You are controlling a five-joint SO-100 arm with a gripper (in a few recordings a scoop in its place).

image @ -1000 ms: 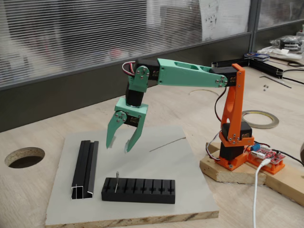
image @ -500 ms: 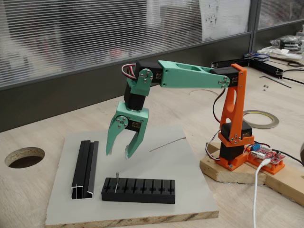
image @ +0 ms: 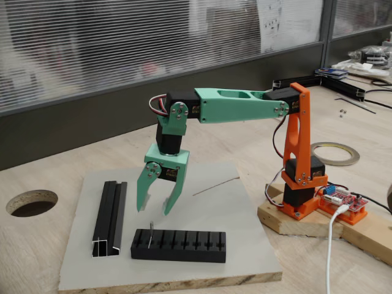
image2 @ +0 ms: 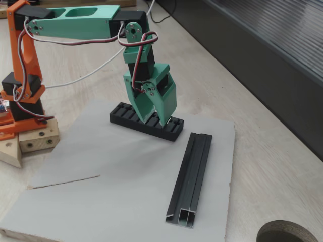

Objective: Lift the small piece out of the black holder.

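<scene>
The black holder (image: 184, 245) (image2: 123, 114) lies on the grey board near its front edge in a fixed view. The small piece (image: 151, 231), a thin silvery pin, stands upright in a slot near the holder's left end. My green gripper (image: 152, 212) (image2: 155, 121) hangs open, fingers pointing down, just above the pin with a small gap to it. Nothing is between the fingers. In the other view the green fingers (image2: 164, 103) cover that end of the holder, and I cannot make out the pin there.
A long black grooved rail (image: 110, 211) (image2: 191, 177) lies on the grey board (image: 233, 233) (image2: 116, 201) beside the holder. A thin cut runs into the board from its edge. A round hole (image: 32, 203) is cut in the table; a tape ring (image: 335, 154) lies past the orange base (image: 300, 184).
The arm has swung down and slightly left, bringing the open gripper lower, from well above the board to just over the pin. Pin and holder have not moved.
</scene>
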